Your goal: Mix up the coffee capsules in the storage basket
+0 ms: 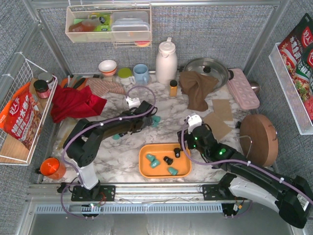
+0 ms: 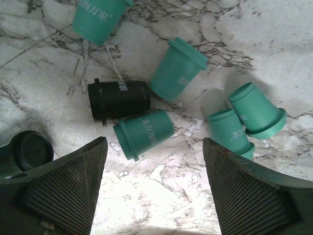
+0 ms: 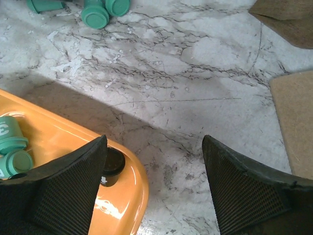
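My left gripper has its two fingers spread wide apart, and they hold nothing. Just past them, loose coffee capsules lie on their sides on the marble worktop. Most of them are green. One black capsule is touching a green one. This bunch is near the middle of the worktop. My right gripper is wide open too, and it is empty. Its left finger hangs over the right end of the orange storage basket. A black pod sits in the basket right by that finger, and two green pods lie a bit further in. From the top camera I can see the basket near the front edge of the worktop, about halfway along it. It has three green pods and two black ones inside.
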`<state>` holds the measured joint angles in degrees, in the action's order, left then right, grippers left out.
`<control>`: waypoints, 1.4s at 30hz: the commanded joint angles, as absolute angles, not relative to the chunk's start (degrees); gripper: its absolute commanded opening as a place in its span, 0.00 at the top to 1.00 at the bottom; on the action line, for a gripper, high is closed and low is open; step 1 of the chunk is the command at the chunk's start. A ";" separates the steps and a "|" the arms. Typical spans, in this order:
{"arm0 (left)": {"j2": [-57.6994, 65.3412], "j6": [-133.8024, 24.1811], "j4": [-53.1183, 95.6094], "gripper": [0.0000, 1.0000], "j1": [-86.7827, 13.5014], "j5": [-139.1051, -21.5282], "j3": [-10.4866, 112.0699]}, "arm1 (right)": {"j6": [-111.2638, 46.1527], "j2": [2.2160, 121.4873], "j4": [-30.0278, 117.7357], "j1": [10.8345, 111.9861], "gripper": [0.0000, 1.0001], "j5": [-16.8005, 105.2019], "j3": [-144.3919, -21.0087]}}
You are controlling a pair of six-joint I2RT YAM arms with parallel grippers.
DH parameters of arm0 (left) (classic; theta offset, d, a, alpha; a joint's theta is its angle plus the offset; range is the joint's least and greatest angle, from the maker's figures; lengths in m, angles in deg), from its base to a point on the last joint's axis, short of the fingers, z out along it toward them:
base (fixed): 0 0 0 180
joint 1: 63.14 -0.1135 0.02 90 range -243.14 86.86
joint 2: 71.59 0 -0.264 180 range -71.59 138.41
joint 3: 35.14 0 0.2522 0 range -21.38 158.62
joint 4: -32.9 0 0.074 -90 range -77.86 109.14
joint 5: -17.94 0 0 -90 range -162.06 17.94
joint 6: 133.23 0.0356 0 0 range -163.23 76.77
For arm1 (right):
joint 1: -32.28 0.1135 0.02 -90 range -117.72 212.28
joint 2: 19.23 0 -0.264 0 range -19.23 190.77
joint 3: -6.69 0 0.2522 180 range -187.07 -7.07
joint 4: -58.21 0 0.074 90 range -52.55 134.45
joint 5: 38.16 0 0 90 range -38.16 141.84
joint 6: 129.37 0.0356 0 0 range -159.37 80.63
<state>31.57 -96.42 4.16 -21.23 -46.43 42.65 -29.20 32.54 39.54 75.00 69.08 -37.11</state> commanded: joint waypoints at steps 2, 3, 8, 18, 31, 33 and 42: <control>32.54 -99.14 -0.16 0.13 -21.30 -44.81 43.55 | -29.11 30.08 45.22 74.82 0.16 71.76 -35.42; 32.70 -99.50 -0.26 0.14 -21.30 -44.74 43.61 | -29.09 29.95 45.24 74.79 0.15 71.83 -35.37; 34.06 -100.46 -0.79 0.14 -21.30 -45.01 44.67 | -28.91 29.99 44.95 74.74 0.12 72.07 -35.34; 36.35 -102.04 -3.77 0.16 -21.31 -42.93 47.02 | -28.74 29.06 44.71 74.65 0.10 72.59 -35.10; 38.26 -102.64 -5.73 0.18 -21.30 -41.99 49.01 | -28.03 27.87 44.34 74.66 0.01 74.03 -34.79; 38.40 -102.69 -5.88 0.19 -21.32 -41.84 49.15 | -27.96 27.56 44.29 74.65 0.01 74.58 -34.70; 38.70 -102.73 -6.17 0.32 -21.30 -41.49 49.46 | -27.59 26.48 44.07 74.61 0.01 76.45 -34.38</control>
